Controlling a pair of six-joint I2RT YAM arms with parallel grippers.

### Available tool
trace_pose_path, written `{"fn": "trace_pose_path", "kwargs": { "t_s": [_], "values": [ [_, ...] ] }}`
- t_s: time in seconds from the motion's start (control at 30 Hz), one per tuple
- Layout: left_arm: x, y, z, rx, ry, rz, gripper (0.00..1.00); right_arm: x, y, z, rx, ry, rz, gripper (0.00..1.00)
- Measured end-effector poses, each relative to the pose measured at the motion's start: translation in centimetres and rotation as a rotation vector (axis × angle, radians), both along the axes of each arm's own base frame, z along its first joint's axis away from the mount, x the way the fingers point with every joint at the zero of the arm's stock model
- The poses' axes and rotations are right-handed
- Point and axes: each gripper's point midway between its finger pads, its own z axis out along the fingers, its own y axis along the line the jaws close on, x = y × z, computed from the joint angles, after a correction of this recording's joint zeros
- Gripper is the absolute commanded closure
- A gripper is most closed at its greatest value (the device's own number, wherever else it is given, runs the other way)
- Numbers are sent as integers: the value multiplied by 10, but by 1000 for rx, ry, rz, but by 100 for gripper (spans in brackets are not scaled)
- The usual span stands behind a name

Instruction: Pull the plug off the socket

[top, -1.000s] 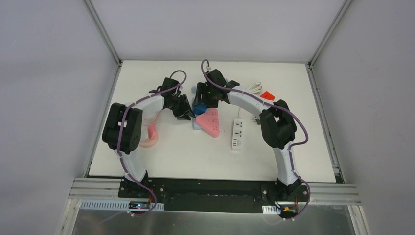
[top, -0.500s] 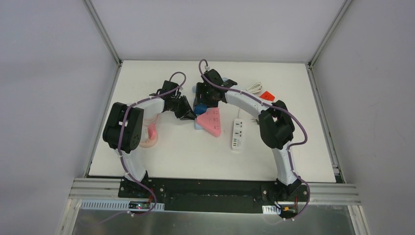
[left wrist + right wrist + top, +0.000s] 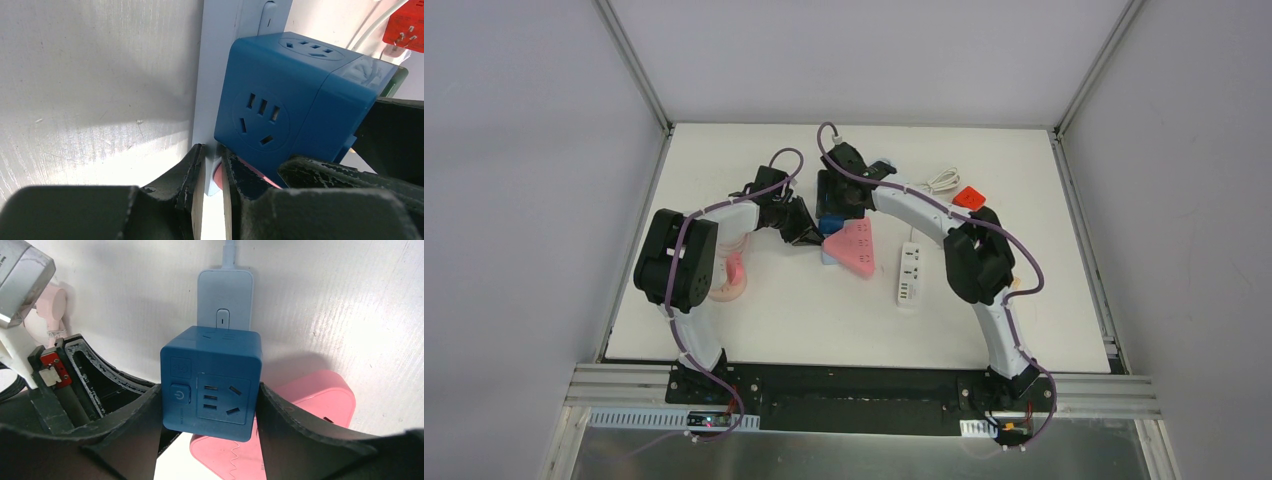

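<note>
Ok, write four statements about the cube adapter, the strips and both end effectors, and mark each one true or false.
1. The blue cube-shaped socket adapter sits between the fingers of the right end effector. True.
2. The red plastic plug lies on the pink triangular power strip. False: the plug lies on the table, apart from that strip and further right.
3. The blue adapter lies loose on the table, clear of every strip. False: it stands on the pale blue flat power strip.
4. The left end effector pinches one end of that pale strip. True.
</note>
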Motion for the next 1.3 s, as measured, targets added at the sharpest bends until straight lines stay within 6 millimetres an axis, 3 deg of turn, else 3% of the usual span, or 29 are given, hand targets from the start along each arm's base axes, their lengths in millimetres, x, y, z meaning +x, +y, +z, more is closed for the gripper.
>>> {"fn": "trace_pose_path", "kwargs": {
  "t_s": [0.23, 0.27, 0.83, 1.3],
  "values": [
    [-1, 2, -2, 10, 7, 4, 87, -1, 2, 1, -17, -12, -1, 96],
    [-1, 3, -2, 15, 10, 6, 88, -1, 2, 1, -19, -15, -1, 100],
    [-2, 4, -3, 32, 47, 8, 90, -3, 2, 3, 41, 61, 15, 100],
    [-7, 6, -4, 27, 75, 7, 90, -8, 10, 9, -86, -126, 36, 100]
  ]
}}
